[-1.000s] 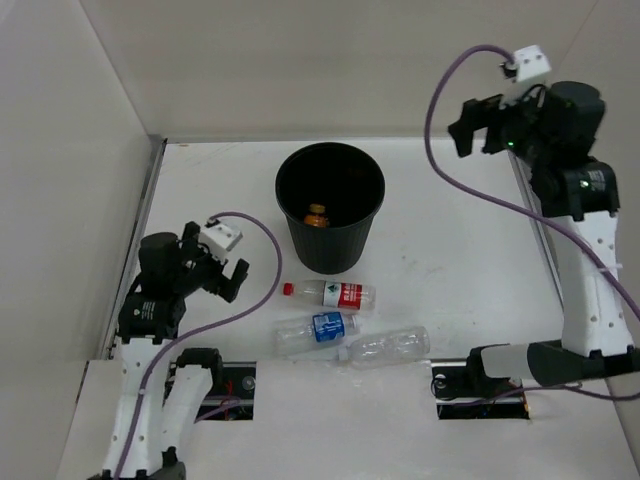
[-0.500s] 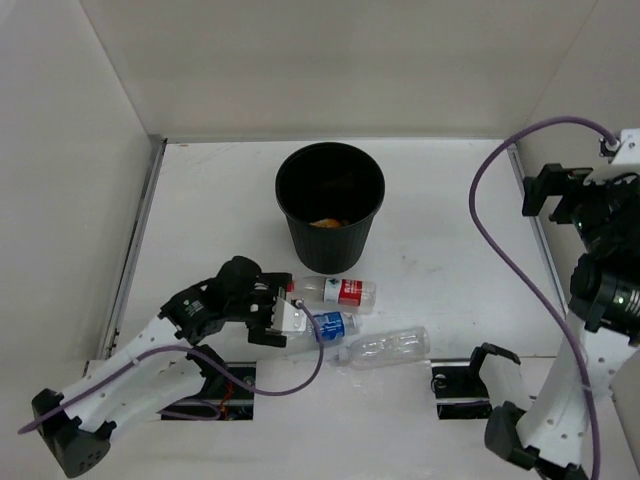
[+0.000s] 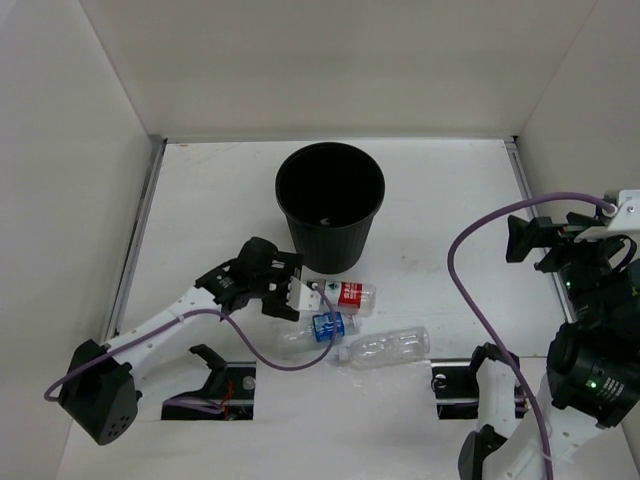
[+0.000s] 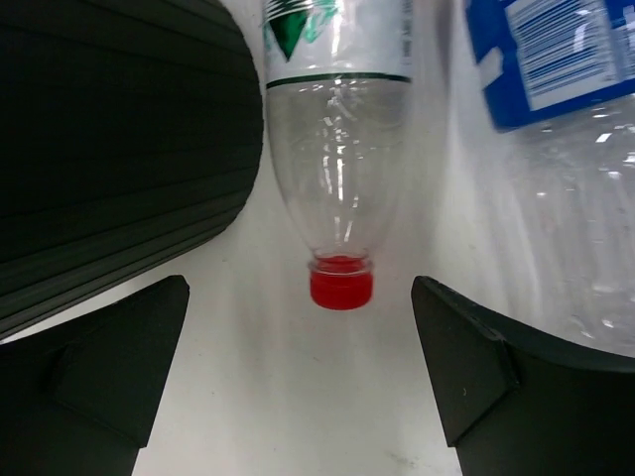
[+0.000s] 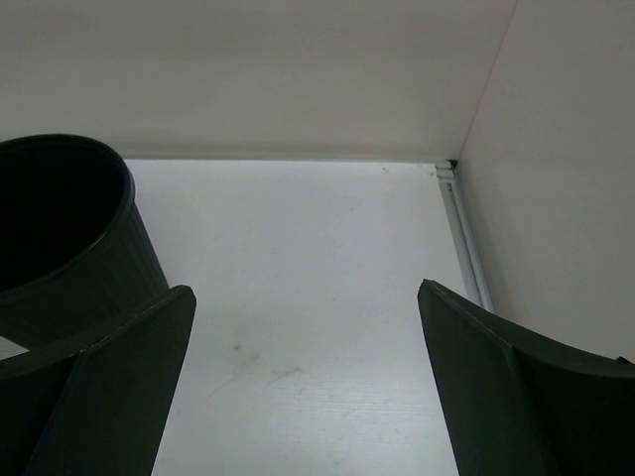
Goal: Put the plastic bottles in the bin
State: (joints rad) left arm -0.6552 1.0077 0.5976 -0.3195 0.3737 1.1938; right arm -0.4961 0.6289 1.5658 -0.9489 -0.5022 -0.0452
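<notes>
Red-capped clear bottle, lying on worktop, cap end toward left fingers spread wide just short of it, long axis straight ahead; right fingers, also spread, well apart.

White table, plain off-white walls closing it in on three sides, thin metal strip along its left edge, another strip along the right, faint marks, perhaps scuffs, on the surface.

You are at a lab robot bench: plain white walls box in a white table, and two cabled robot arms stand bolted at its edge.
</notes>
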